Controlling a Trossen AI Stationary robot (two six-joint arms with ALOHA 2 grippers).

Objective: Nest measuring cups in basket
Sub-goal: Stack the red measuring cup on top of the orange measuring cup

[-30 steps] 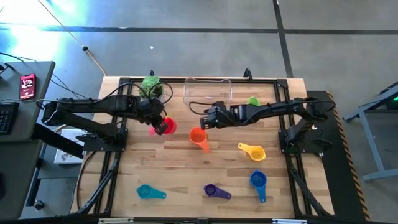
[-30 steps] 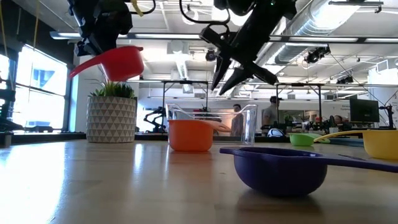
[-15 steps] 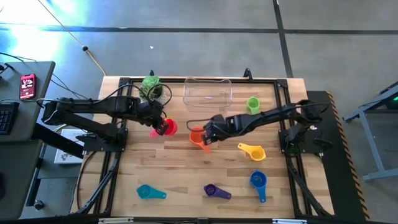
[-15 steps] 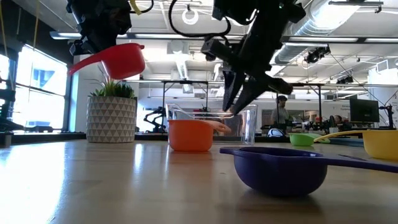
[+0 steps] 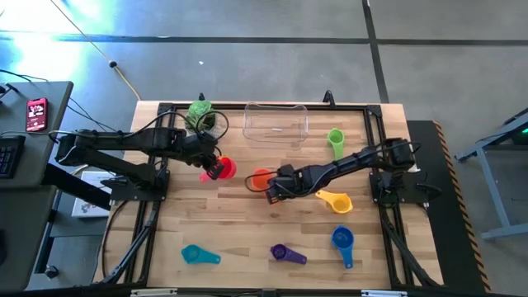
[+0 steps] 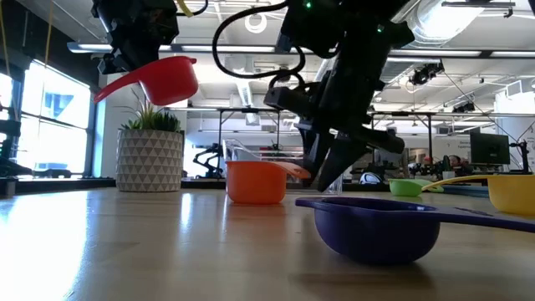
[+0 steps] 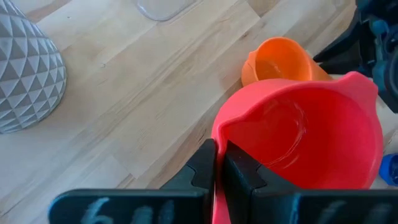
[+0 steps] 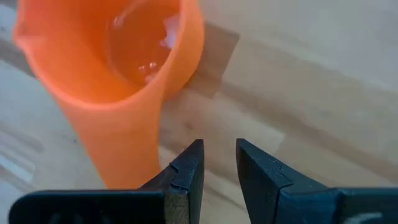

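Note:
My left gripper (image 5: 213, 171) is shut on the red measuring cup (image 7: 298, 143) and holds it high above the table (image 6: 167, 81), left of the orange cup. The orange cup (image 5: 262, 177) stands on its base (image 6: 255, 182), its handle (image 8: 121, 155) pointing toward the near edge. My right gripper (image 8: 219, 163) is low at that handle's free end with its fingers a little apart, and nothing is between them. The clear basket (image 5: 275, 121) sits by the far edge. The green (image 5: 335, 139), yellow (image 5: 334, 200), blue (image 5: 342, 241), purple (image 5: 285, 254) and teal (image 5: 198, 255) cups rest on the table. My left gripper pinches the red cup's handle (image 7: 219, 190) between its two fingers, just behind the bowl, coming from above. The cup is lifted clear and tilted a little, with its handle end lower (image 6: 113, 86). My right gripper has one finger (image 8: 183, 171) right beside the orange handle; I cannot tell whether it touches.
A white patterned pot with a green plant (image 5: 200, 113) stands at the far left, next to the basket (image 6: 334, 167). The purple cup (image 6: 372, 226) lies closest to the low camera. Bare wood lies at the near left (image 5: 214, 223) of the table.
My right gripper has moved from beside the basket toward the near edge and down, ending at the orange cup's handle. Its fingers have stayed a little apart. The red cup has stayed lifted in my left gripper, and the orange cup has stayed in place.

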